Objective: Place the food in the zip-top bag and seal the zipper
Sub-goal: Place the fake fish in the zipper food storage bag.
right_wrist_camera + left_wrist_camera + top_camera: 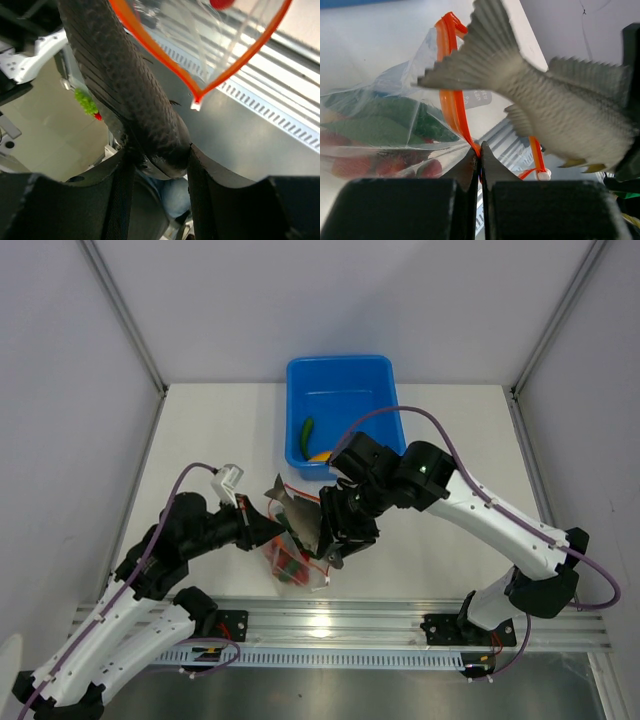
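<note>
The clear zip-top bag (292, 568) hangs near the table's front edge with red and green food (380, 131) inside. My left gripper (480, 154) is shut on its orange zipper (451, 100), holding the mouth up. The zipper (200, 89) forms an open loop in the right wrist view, with a red tomato (220, 3) beyond it. My right gripper (158, 152) is shut on the head end of the grey fish (125, 85). The fish (560, 110) hangs tail-up over the bag's mouth, its tail (276, 490) to the upper left. A green cucumber (307, 430) and a yellow fruit (318, 454) lie in the tub.
The blue tub (340, 375) stands at the back centre, just behind the right arm. A metal rail (400, 625) runs along the near edge under the bag. White walls close in the left, right and back.
</note>
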Motion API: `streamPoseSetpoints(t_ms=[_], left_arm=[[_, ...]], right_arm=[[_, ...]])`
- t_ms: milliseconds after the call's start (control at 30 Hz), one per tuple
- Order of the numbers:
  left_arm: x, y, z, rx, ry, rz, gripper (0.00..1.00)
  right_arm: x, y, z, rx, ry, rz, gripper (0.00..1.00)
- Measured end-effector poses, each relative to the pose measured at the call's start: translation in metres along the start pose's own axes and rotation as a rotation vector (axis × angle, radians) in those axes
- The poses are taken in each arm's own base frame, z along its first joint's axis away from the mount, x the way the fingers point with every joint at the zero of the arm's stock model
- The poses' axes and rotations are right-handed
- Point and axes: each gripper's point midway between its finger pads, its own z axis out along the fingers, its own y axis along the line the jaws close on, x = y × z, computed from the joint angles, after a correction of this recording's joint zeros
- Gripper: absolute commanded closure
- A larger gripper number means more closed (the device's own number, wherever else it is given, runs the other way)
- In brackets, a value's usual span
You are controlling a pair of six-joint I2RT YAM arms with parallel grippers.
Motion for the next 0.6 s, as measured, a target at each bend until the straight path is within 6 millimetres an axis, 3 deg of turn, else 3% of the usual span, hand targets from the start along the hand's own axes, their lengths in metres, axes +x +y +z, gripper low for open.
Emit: streamPoseSetpoints(t_ms=[133,600], left_arm=[[-0.003,0.002,-0.001,-0.013,-0.018,0.007,0.99],[-0.003,0.007,0.009,-0.031,0.006,0.025,1.00]], right_arm=[[0.006,-0.011,0.009,0.036,0.033,0.029,1.00],[0.032,-0.039,0.001,0.055,0.060,0.036,1.00]])
